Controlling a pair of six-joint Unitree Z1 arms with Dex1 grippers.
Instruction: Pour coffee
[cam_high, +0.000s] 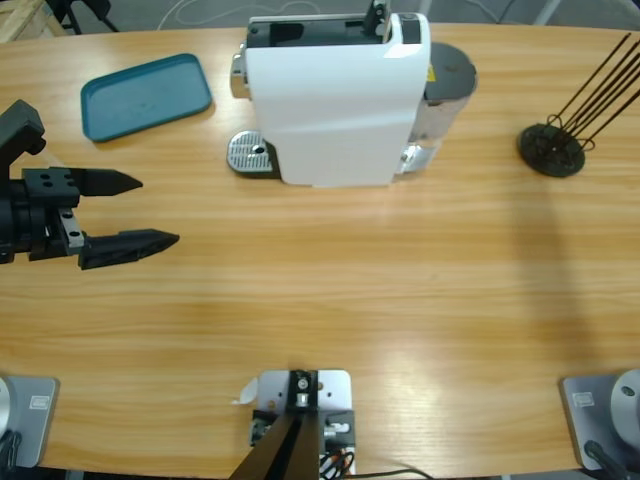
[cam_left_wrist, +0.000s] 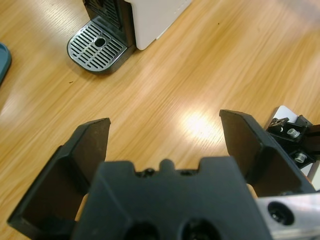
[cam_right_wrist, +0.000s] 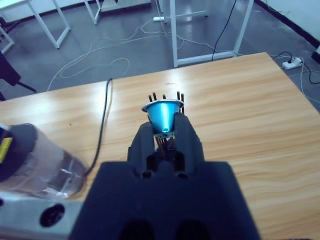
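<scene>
While we hover over the long wooden tabletop (cam_high: 400, 300), the white coffee machine (cam_high: 335, 95) stands at its far edge near the middle, with a metal drip tray (cam_left_wrist: 97, 46) at its foot. A teal tray (cam_high: 145, 95) lies toward the far left corner, and a black capsule rack (cam_high: 552, 148) toward the far right. Our left gripper (cam_left_wrist: 165, 135) waits spread wide and empty near the left edge. Our right gripper (cam_right_wrist: 165, 131) pinches a blue capsule (cam_right_wrist: 162, 116), rim up. No coffee or glass shows yet. We judge loading comes next: keep the capsule level and aligned with the slot on top. We can read no brand or label.
</scene>
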